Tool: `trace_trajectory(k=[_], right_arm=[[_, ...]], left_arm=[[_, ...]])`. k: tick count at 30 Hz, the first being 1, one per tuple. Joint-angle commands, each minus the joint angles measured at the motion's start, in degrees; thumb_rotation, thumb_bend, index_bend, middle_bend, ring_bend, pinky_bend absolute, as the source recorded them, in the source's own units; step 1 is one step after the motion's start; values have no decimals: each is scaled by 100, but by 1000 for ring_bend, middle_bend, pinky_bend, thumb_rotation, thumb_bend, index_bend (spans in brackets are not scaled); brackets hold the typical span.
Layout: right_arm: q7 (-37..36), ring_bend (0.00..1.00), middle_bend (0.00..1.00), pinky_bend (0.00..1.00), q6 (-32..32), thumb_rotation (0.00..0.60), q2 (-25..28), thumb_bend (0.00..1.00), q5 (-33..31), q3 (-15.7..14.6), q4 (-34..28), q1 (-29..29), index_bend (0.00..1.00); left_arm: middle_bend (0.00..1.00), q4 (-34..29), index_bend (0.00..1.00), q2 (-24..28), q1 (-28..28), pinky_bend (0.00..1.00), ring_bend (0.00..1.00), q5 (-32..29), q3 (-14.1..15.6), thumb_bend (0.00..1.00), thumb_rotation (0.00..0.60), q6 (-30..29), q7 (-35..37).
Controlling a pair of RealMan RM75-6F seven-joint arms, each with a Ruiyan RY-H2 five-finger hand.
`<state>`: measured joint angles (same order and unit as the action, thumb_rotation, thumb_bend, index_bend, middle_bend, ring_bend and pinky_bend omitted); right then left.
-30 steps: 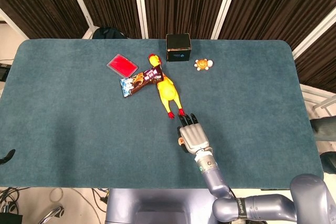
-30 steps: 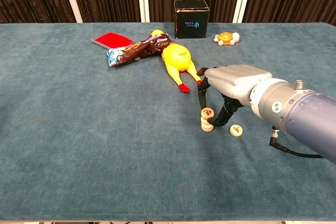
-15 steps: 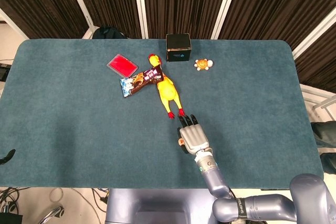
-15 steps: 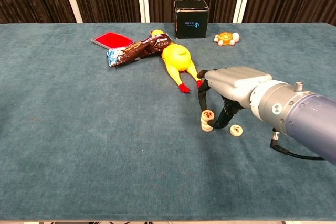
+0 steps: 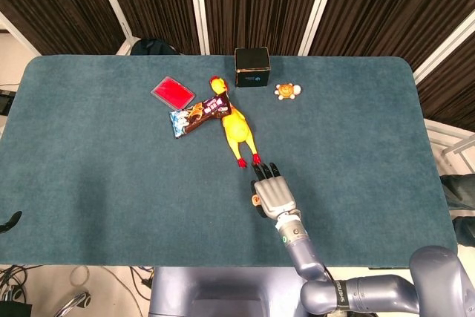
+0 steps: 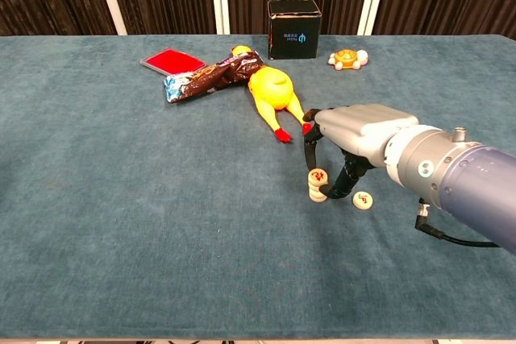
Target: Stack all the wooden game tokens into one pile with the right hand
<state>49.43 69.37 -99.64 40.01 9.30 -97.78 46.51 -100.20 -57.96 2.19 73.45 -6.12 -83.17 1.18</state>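
From the head view, our right hand has barely shifted over the last second; it hides the wooden tokens beneath it, just past the rubber chicken's red feet at its 12 o'clock.

From the chest view, the hand has sunk slightly, fingertips pinching the top token onto the pile. One loose token lies at 4 o'clock, unobstructed. The left hand is barely in sight at the head view's left edge.

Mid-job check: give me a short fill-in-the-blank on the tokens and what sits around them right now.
1. The right hand pinches the ____ token of the stack.
2. One loose token lies flat to the ____ of the stack in the chest view.
3. The rubber chicken is mostly ____ in colour.

Missing words: top; right; yellow
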Motion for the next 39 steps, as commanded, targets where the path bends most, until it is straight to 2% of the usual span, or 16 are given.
trace_trajectory(k=[1, 17, 26, 32, 39], right_arm=[[9, 0, 0, 0, 1, 600, 1, 390, -15, -5, 3, 1, 449], [37, 0, 0, 0, 171, 600, 250, 391, -3, -8, -315, -67, 436], [-21, 0, 0, 0, 411, 600, 676, 390, 17, -246, -850, -330, 418], [-163, 0, 0, 0, 420, 600, 637, 390, 129, -432, -782, -470, 419], [-307, 0, 0, 0, 659, 600, 293, 391, 460, -571, -345, -658, 418]], left_arm=[[0, 1, 119, 0, 1, 168, 0, -3, -2, 186, 600, 1, 0], [0, 4, 119, -6, 2, 167, 0, -6, 2, 187, 600, 2, -22], [0, 0, 119, -10, 0, 168, 0, -5, 5, 187, 600, -2, -37], [0, -22, 119, -11, -8, 168, 0, 16, 8, 187, 600, -31, -52], [0, -4, 119, -11, -5, 168, 0, -3, 4, 187, 600, -12, -38]])
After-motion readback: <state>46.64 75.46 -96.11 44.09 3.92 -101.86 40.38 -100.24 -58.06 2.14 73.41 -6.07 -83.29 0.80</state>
